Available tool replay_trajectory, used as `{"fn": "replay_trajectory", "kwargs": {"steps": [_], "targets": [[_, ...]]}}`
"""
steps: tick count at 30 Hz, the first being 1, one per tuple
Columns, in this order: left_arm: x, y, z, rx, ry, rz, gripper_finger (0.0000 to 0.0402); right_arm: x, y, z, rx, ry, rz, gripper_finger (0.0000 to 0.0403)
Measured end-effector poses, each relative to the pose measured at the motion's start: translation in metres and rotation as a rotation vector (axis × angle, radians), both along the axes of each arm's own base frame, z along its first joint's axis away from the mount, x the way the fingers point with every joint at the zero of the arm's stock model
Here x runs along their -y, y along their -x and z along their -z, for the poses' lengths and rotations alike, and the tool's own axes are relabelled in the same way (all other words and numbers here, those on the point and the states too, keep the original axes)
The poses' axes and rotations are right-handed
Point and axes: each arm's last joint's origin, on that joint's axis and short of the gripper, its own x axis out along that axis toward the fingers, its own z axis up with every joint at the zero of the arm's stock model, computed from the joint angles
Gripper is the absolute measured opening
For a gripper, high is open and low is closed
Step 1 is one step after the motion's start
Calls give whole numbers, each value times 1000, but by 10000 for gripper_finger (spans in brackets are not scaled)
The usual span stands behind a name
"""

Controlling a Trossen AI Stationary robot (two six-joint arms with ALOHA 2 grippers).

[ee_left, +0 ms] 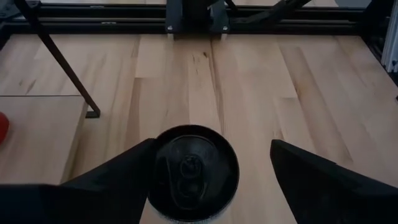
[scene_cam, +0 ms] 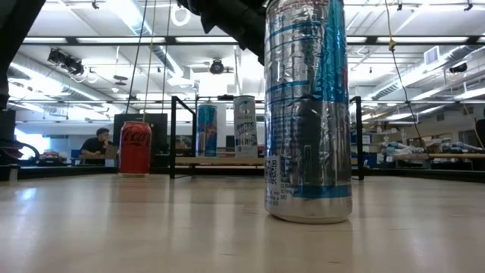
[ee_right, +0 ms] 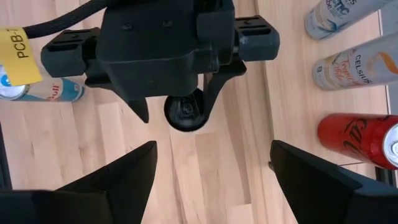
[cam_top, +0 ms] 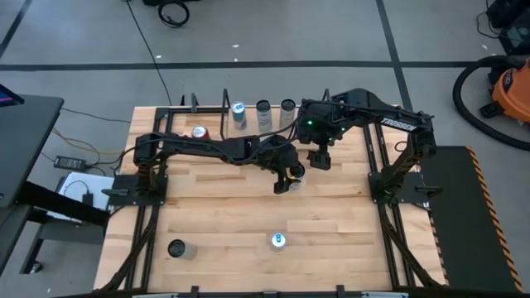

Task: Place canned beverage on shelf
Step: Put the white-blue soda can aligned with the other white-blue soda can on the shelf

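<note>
The desk, a butcher-block top, carried the shelf along its far edge, with a red can and three slim cans standing on or just beside it. The left arm reached from its base toward the desk's middle, well short of the shelf. Its left end effector stood wide, straddling a dark-topped can; one finger lay at the can's rim, the other stood clear, so no grip appeared made. This can stood upright, long axis vertical, pull-tab end upward, which probably suited a side grasp and upright transfer. The right end effector, between can and shelf, hung wide and empty. Two further cans, a silver-blue can and a pale grey can with a dark top, stood near the desk's front edge.
</note>
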Motion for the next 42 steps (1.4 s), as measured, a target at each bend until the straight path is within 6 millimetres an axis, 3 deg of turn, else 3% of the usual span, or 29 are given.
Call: {"fn": "replay_trajectory", "kwargs": {"steps": [42], "targets": [[1, -2, 2, 1, -59, -28, 318, 0, 0, 0, 3, 2, -16, 321]]}}
